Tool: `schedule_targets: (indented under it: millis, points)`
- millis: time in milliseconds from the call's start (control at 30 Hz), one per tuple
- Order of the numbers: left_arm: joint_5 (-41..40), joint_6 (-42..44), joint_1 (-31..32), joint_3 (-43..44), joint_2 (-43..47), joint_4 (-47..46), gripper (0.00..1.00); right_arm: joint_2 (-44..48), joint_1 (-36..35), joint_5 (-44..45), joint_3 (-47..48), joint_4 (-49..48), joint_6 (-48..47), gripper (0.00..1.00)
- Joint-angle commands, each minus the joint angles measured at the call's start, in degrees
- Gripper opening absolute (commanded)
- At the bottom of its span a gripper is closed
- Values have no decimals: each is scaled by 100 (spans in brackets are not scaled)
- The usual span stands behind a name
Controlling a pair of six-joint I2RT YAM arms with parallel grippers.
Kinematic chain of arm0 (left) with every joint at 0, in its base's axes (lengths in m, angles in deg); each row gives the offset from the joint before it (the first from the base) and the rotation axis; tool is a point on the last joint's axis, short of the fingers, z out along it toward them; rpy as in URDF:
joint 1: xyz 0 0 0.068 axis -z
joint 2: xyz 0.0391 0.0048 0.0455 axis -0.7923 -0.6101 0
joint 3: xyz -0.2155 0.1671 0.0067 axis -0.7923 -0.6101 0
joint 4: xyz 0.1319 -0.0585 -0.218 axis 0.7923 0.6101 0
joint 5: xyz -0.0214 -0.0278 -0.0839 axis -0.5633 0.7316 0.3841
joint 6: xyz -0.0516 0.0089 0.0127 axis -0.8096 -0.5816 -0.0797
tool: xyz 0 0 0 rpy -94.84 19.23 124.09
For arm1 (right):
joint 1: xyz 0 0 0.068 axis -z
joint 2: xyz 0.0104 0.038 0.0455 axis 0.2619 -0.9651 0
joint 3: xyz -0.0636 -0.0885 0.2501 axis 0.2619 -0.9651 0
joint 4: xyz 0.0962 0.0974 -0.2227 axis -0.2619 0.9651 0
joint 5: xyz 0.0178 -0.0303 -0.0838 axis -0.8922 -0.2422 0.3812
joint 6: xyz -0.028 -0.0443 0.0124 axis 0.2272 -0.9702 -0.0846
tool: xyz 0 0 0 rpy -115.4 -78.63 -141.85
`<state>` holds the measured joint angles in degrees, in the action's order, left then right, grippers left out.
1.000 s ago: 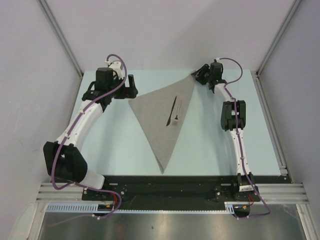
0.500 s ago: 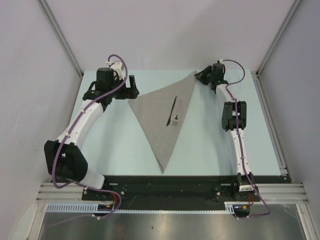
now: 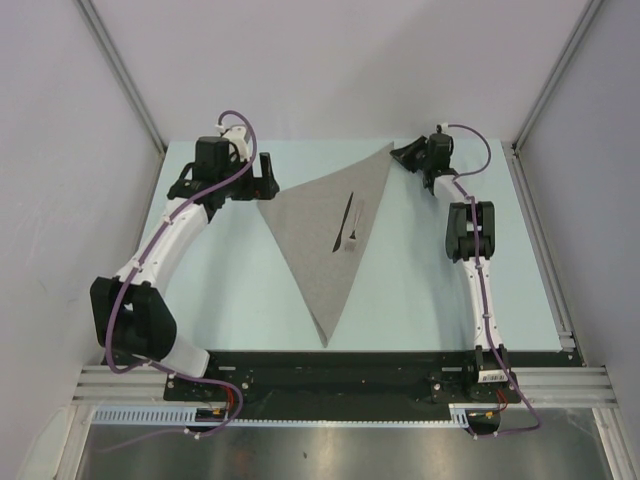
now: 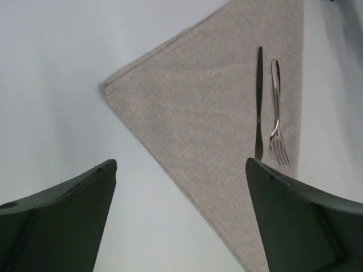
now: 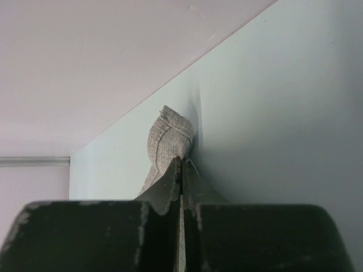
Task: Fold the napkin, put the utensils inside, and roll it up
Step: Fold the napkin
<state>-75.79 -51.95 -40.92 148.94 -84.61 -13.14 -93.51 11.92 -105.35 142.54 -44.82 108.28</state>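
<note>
1. Pinching the far corner of the napkin [image 3: 320, 235], the right tool [image 3: 403, 155] is seen from above at the back of the worktop [image 3: 420, 290]. The cloth lies flat as a folded triangle, its long point toward the arm bases. The fork [image 3: 356, 232] and the dark utensil [image 3: 347, 215] rest side by side on it, near its right edge. The left tool [image 3: 265, 170] hangs just beside the triangle's left corner. Folding and placing look done, so rolling appears to be the step in hand.

2. From the left wrist, the left tool [image 4: 178, 167] is spread wide and empty above the worktop, touching nothing. The napkin's left corner sits ahead of it, and the two utensils lie parallel further across, the fork nearer the cloth's edge.

3. From the right wrist, the right tool [image 5: 181, 170] is clenched, its jaws meeting on a small bunched wad of napkin corner. The next move probably calls for carrying that corner over the utensils without dragging them out of line. The bite is thin and could slip.
</note>
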Motion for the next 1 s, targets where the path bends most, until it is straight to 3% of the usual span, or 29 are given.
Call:
schedule_targets:
  millis: [0,267,500,967]
  points:
    - [59,51,-24,176,-25,-3,100,302,37,-137,-922,-876,-62,0]
    - [76,42,-24,176,-42,-3,100,680,81,-1067,-1406,-2597,385,0]
    - [120,16,-24,176,-16,-20,100,1048,2,-1806,-1801,-3391,878,0]
    - [261,-55,-24,141,19,-91,100,2772,-323,-2739,-5305,-5070,1301,0]
